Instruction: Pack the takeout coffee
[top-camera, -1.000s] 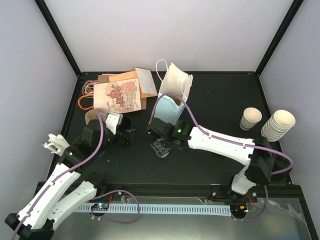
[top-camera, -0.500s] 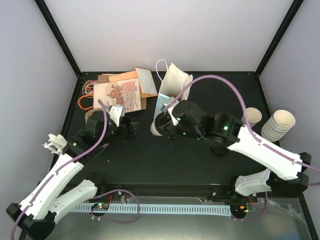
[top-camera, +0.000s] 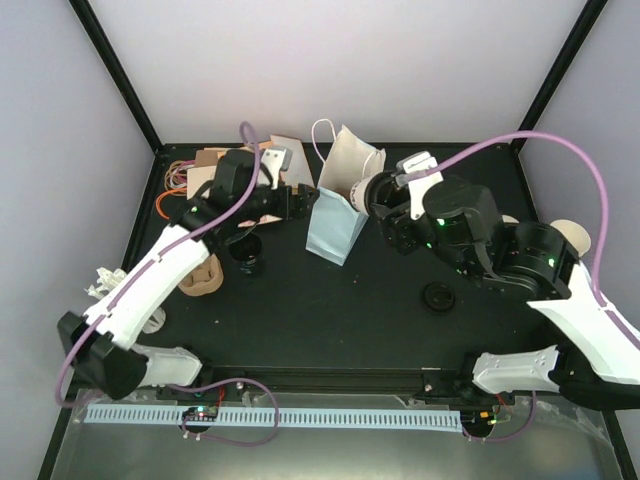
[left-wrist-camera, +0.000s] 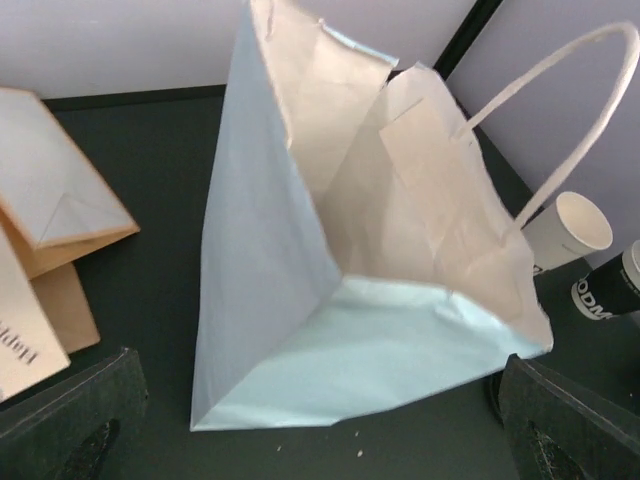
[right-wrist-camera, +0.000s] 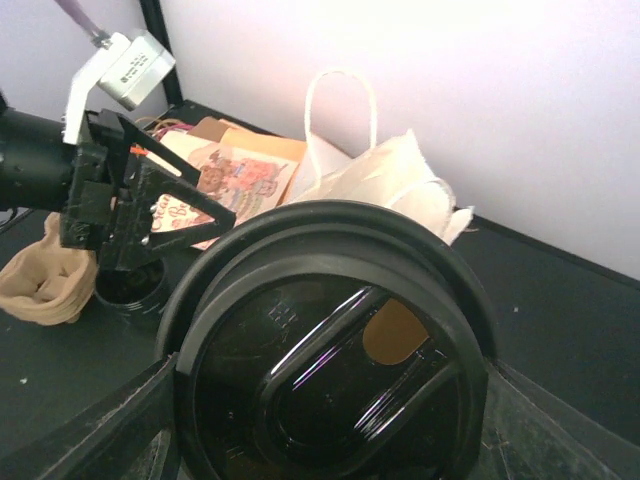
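Lower centre, right wrist view: right jaws clamp takeout coffee (right-wrist-camera: 330, 370); left jaws gape; likely light, crushable, best gripped below lid (right-wrist-camera: 300, 262).

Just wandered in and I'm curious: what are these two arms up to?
The right gripper holds the takeout coffee, a cup with a black lid, raised beside the mouth of the pale blue paper bag. The left gripper hangs wide open at the bag's other side. The coffee isn't in the bag yet.

Lab test booth: blank white walls (top-camera: 350, 70), black table (top-camera: 350, 310).
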